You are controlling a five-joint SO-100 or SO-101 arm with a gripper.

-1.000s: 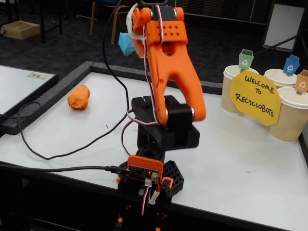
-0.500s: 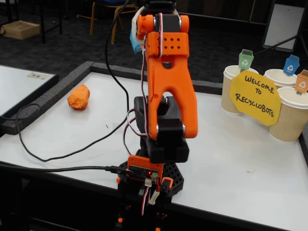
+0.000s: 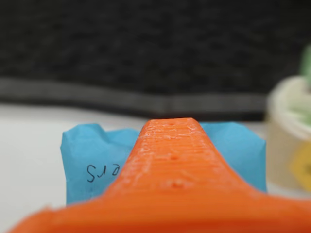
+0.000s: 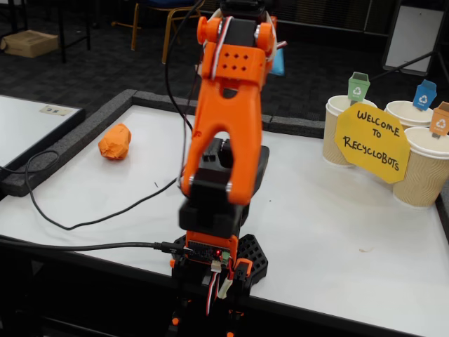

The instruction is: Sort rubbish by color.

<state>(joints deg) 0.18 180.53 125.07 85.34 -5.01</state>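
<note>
One wad is in my jaws: the light blue wad (image 3: 97, 165), which in the wrist view fills the lower middle of the frame on both sides of my orange finger (image 3: 170, 160), with some handwriting showing on its left face. My gripper (image 4: 275, 60) is closed on that paper, the jaws only as far apart as the crumple keeps them; in the fixed view just a sliver of blue peeks out at upper centre, right of my raised arm (image 4: 228, 119). I judge this the carry step, wad lifted clear of the white table (image 4: 337, 232) and on its way toward the paper cups (image 4: 428, 168) at the right edge. Those three cups stand close together behind a yellow welcome sign (image 4: 372, 140), each with a small bin tag above it: green (image 4: 358, 86), blue (image 4: 424, 95) and orange (image 4: 440, 119). The next move, as I see it, calls for swinging further right, reaching over the sign, and stopping above the cup under the blue tag before I let go; the cups touch or nearly touch, so a loose aim could drop the wad in a neighbour. In the wrist view a pale cup rim (image 3: 286, 102) sits blurred at the right edge, something greenish inside it. An orange wad (image 4: 115, 142) lies near the table's left rim, not yet sorted.
</note>
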